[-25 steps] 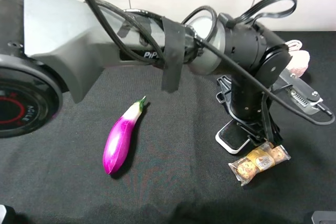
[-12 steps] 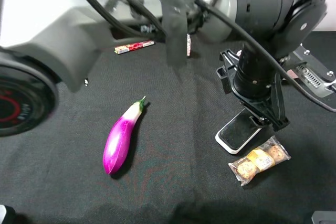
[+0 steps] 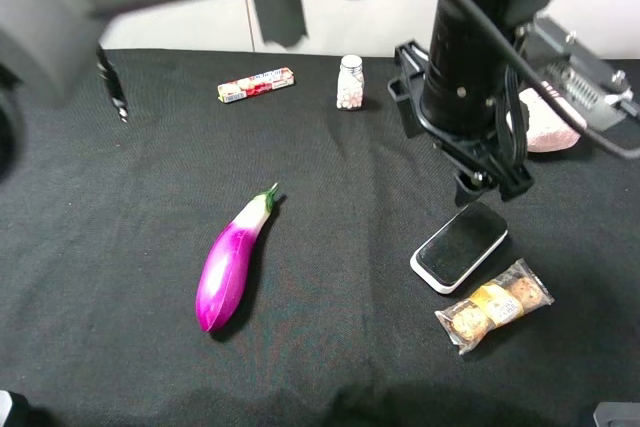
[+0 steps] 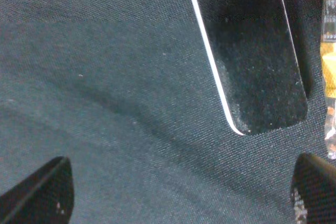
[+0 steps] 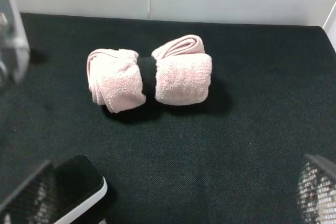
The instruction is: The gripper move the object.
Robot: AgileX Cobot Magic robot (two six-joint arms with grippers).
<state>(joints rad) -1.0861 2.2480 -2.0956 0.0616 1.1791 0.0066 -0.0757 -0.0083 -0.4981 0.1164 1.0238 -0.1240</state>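
Observation:
The object (image 3: 459,246), a flat block with a black top on a white base, lies free on the black cloth beside a snack packet. My left gripper (image 3: 492,183) hangs a little above and behind it, open, holding nothing. In the left wrist view the object (image 4: 252,51) lies beyond the two dark fingertips (image 4: 42,192), and only bare cloth shows between them. My right gripper (image 5: 173,198) is open too. A corner of the object (image 5: 79,187) shows by one of its fingers.
A purple eggplant (image 3: 232,257) lies mid-table. The wrapped snack packet (image 3: 495,307) lies just off the object's near side. A candy bar (image 3: 256,84) and a small white bottle (image 3: 350,82) lie at the back. Rolled pink towels (image 5: 152,74) sit at the right.
My left gripper has opened and lifted up and back off the object, which now lies uncovered on the cloth. The object and the packet have stayed in place.

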